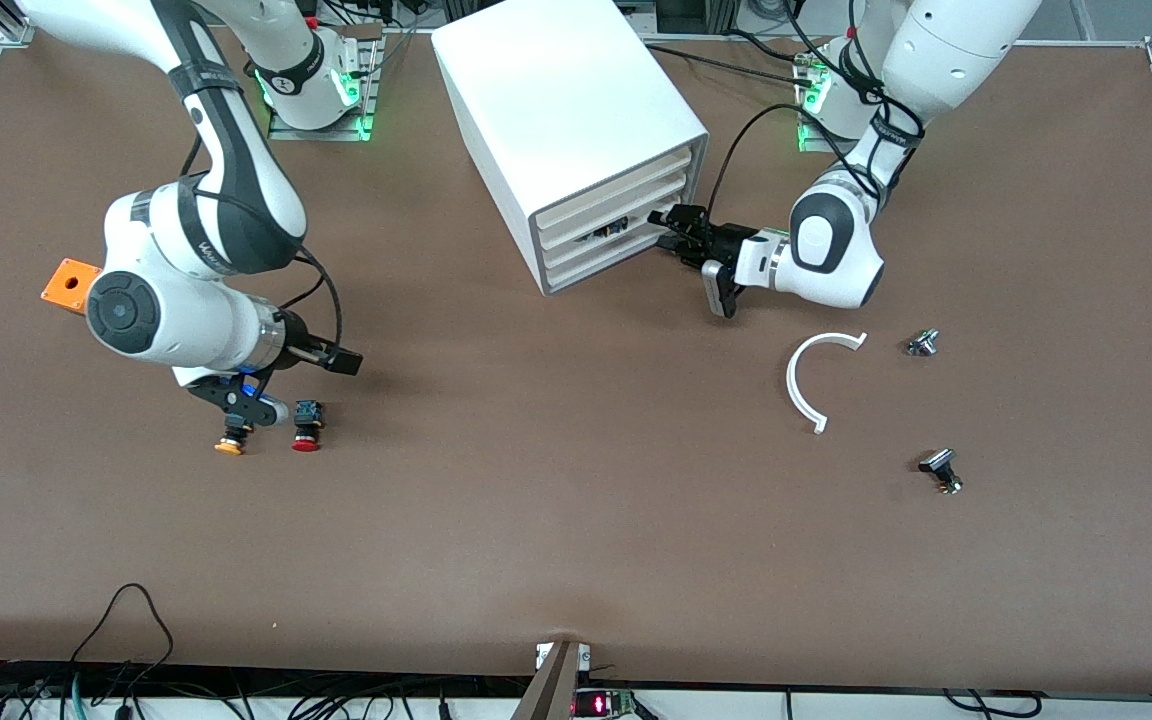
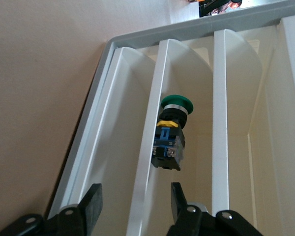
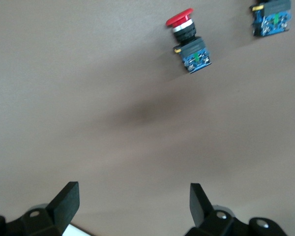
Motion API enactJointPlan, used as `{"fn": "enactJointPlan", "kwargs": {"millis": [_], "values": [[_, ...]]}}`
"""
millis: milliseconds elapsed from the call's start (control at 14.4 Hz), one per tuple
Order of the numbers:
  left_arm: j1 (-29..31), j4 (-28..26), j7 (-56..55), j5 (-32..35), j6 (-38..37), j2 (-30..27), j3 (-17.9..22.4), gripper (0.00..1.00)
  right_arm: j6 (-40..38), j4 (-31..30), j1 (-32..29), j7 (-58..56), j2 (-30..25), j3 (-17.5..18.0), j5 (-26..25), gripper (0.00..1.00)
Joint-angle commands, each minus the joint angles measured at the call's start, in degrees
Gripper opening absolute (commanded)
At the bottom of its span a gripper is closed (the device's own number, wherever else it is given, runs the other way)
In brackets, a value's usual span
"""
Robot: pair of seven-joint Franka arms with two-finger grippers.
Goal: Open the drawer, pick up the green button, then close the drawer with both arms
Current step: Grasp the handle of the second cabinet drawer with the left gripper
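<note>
**Green button in a closed drawer**

Drawer (image 1: 604, 232), second from the bottom of the white cabinet (image 1: 561, 120), stands closed, and the green-capped button (image 2: 170, 132) lies inside it against a white divider. The left hand (image 1: 669, 232) is at the drawer front, its fingers (image 2: 90, 205) spread to either side of that front edge. The right hand (image 1: 236, 400) hangs spread and empty over the bench (image 1: 556, 480), near the red-capped button (image 3: 188, 40) and the orange-capped button (image 1: 229, 445).

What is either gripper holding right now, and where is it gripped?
Nothing. The left gripper is open at the cabinet's drawer, short of the green button. The right gripper is open over the table.
</note>
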Motion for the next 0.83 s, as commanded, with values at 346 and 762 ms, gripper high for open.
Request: {"fn": "enactJointPlan", "kwargs": {"millis": [346, 762], "values": [[-0.7, -0.9, 1.7, -2.0, 1.4, 0.8, -2.3, 0.24, 0.0, 5.8, 3.0, 8.4, 2.8, -0.1, 0.7, 0.99], [0.1, -0.6, 1.6, -1.7, 1.3, 0.9, -2.1, 0.0, -0.6, 10.5, 4.2, 12.6, 4.6, -0.1, 0.7, 0.99]]}}
